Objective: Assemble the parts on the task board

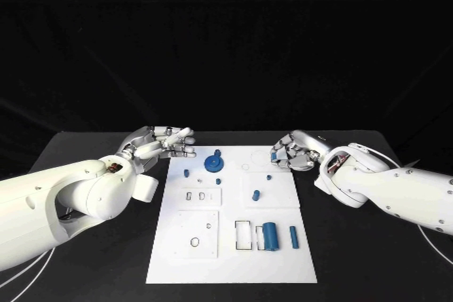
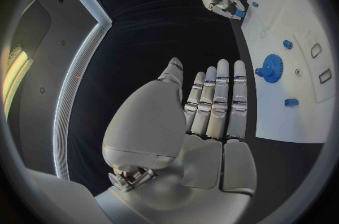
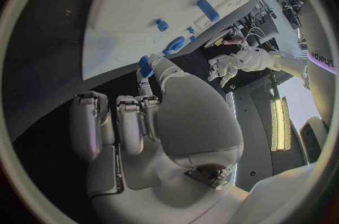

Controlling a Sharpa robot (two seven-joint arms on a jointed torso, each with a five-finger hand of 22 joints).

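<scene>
**Both hands at far end of board, right one pinching small blue part**

Near to far: I see the task board (image 1: 226,263) in middle of the table (image 1: 349,263). On its near right lie a big blue cylinder (image 1: 270,236) and a thin blue pin (image 1: 294,237). Further, a blue gear (image 1: 214,162) stands near the far edge. My left hand (image 1: 162,142) hovers at far left corner, fingers straight and apart, holding nothing. My right hand (image 1: 290,152) is at far right edge, fingers curled, pinching a small blue part (image 3: 144,65) w/ thumb and finger.

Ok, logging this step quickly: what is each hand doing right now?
Left hand: open, fingers straight, holding nothing.
Right hand: pinching a small blue part.
</scene>
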